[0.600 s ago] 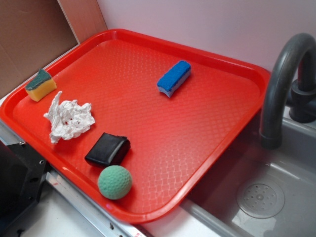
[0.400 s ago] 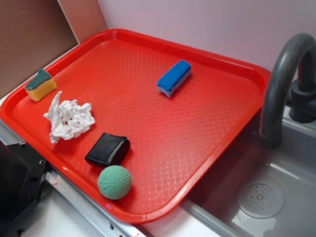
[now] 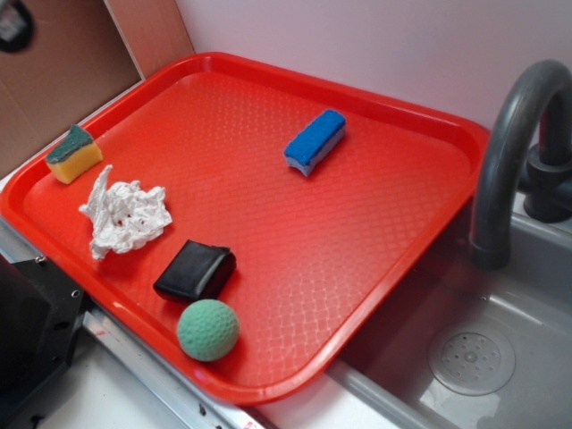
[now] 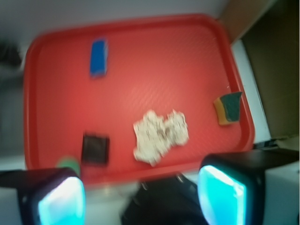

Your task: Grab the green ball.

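Only the wrist view shows the gripper [image 4: 140,197] (jaws apart, high above tray [image 4: 150,61]); green ball [image 3: 207,330] hasn't moved.

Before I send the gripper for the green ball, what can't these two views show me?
- Green ball, wrist view: mostly hidden behind a gripper finger; image blurred.
- Gripper: outside the exterior view, so its height above the tray is unknown.
- Black pad and ball, exterior view: touching or not, unclear.

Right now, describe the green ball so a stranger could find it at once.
Start at the red tray beside the sink. On its near edge, just below the black pad, sits the green ball. It is the only round thing there, mint green and dimpled.
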Motion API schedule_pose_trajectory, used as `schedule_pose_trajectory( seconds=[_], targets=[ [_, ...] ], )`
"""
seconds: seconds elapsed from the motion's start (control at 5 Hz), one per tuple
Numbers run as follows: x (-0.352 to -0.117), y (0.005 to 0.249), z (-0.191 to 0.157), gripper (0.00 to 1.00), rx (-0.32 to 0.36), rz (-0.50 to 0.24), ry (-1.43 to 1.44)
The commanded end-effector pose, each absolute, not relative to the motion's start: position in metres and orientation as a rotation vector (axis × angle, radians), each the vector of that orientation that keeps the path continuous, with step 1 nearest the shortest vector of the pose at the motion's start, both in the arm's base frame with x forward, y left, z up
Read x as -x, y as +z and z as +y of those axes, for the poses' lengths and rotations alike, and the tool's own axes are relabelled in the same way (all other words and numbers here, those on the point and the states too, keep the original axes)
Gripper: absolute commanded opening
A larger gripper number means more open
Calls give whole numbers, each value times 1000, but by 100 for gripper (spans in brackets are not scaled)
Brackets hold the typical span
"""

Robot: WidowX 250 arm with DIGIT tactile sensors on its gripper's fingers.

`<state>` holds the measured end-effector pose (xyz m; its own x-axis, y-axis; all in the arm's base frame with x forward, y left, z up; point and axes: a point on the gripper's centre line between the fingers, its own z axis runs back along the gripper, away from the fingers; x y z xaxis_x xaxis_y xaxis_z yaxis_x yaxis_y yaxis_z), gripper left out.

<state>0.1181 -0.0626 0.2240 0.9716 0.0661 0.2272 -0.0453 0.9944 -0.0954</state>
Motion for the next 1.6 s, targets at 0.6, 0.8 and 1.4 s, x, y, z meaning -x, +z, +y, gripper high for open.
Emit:
schedule_pose_trajectory(
  seconds=[0.6, 0.8, 1.4],
  targets=[
    [-116, 119, -165, 100, 21, -71, 180],
    [-110, 102, -171, 100, 41, -55, 197],
    [-116, 59, -170, 100, 14, -58, 170]
  ],
)
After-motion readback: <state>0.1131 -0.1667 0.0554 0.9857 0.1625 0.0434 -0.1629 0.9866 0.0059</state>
